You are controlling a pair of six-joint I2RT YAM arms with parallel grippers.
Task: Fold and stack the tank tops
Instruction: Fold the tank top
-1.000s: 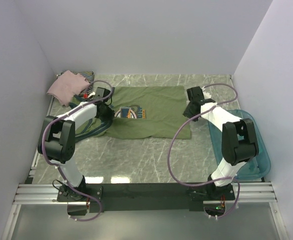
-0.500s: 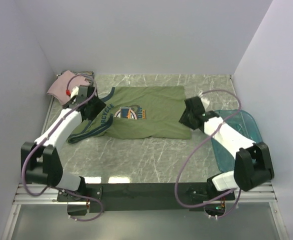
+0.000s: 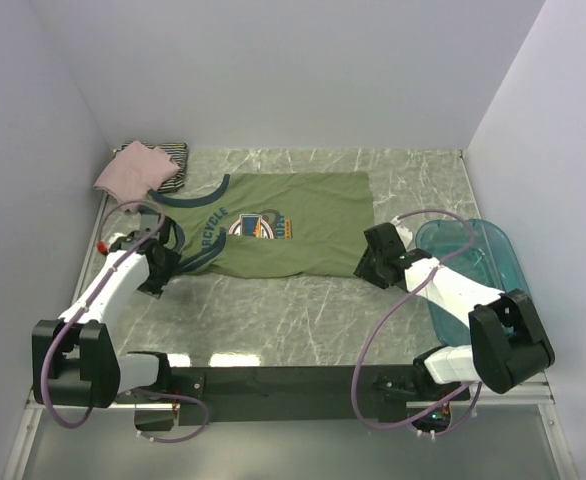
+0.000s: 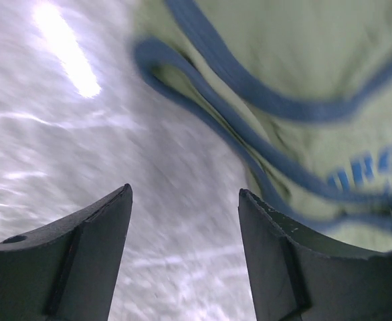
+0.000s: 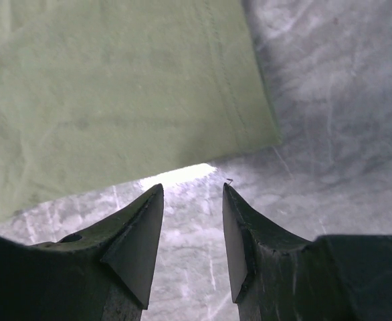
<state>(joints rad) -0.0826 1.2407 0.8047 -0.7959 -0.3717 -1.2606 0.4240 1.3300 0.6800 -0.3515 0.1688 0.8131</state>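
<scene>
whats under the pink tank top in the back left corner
The pink tank top rests on a black-and-white striped tank top, which peeks out at its right and far side. The rest is covered, so anything else beneath cannot be seen.

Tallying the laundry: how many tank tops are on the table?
3: olive-green tank top spread flat in the middle; pink tank top bunched in the far-left corner; striped tank top partly under it. Others might hide beneath.

We read arched navy letters, seemingly "CYCLE", on the olive-green tank top (image 3: pixel 308 215); its smaller chest lettering stays illegible.
</scene>
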